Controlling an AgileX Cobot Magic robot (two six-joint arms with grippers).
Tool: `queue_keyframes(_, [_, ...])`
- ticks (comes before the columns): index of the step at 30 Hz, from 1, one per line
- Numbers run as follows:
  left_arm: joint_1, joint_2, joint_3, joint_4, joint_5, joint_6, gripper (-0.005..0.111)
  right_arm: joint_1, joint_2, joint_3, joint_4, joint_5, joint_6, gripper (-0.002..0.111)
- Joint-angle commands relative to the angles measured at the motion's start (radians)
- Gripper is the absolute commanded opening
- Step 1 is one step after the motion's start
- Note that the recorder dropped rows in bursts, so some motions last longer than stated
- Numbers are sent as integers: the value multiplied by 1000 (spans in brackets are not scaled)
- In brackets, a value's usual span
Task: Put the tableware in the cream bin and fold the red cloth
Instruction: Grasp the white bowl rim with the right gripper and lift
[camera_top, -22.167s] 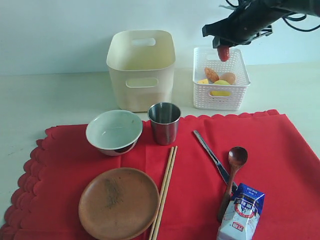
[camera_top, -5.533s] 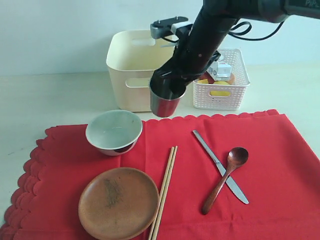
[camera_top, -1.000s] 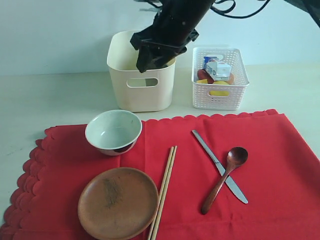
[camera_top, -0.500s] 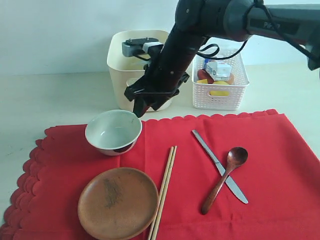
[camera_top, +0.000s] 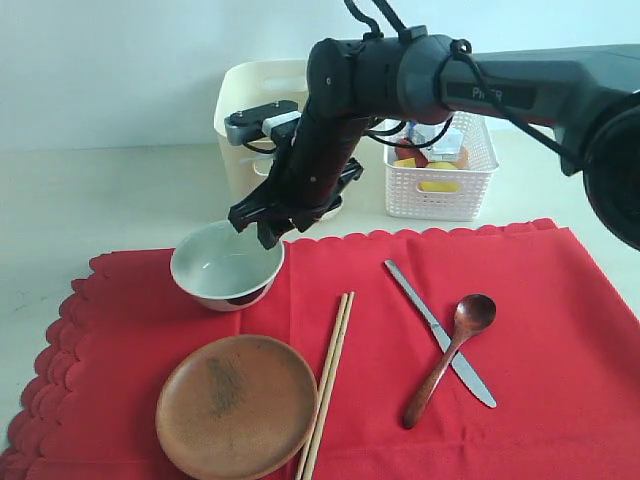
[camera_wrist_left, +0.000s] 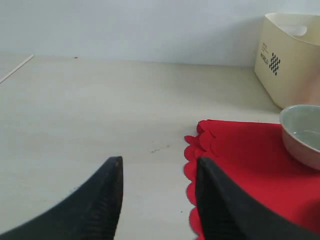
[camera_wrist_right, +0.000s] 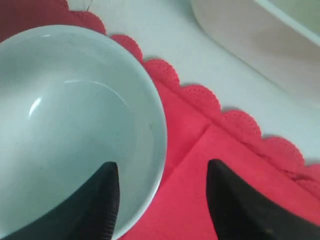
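Note:
My right gripper (camera_top: 258, 232) is open and low over the far right rim of the pale white-green bowl (camera_top: 225, 265). In the right wrist view the right gripper (camera_wrist_right: 162, 172) straddles that rim: one finger is over the inside of the bowl (camera_wrist_right: 65, 120), the other over the red cloth (camera_wrist_right: 200, 165). The brown wooden plate (camera_top: 237, 405), chopsticks (camera_top: 328, 390), silver knife (camera_top: 428, 318) and dark spoon (camera_top: 448, 360) lie on the red cloth (camera_top: 560, 320). The cream bin (camera_top: 240, 100) stands behind my arm. The steel cup is out of view. My left gripper (camera_wrist_left: 159, 167) is open over the table, beside the cloth's scalloped edge (camera_wrist_left: 192, 150).
A white lattice basket (camera_top: 440, 195) holding food items stands to the right of the cream bin. My right arm reaches across in front of the bin, hiding most of it. The left wrist view also shows the bowl (camera_wrist_left: 302, 132) and the bin (camera_wrist_left: 290, 60).
My right gripper has come from above the cream bin, forward and down to the bowl's rim, with nothing in it. The steel cup and the carton are gone from the cloth, and the spoon has shifted.

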Motion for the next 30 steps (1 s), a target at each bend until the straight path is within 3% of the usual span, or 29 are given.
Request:
queue_keyframes(1, [3,-6,2,1,-6,-5,45,2,31,1,49,-23,9,51])
queue_keyframes(6, [3,-6,2,1,-6,-5,45,2,68,1,70,-25,9,47])
queue_keyframes(14, [3,-6,2,1,-6,-5,45,2,81,1,70,-25,9,1])
queue_keyframes(30, [3,-6,2,1,-6,-5,45,2,-94,1,70,23,-20,0])
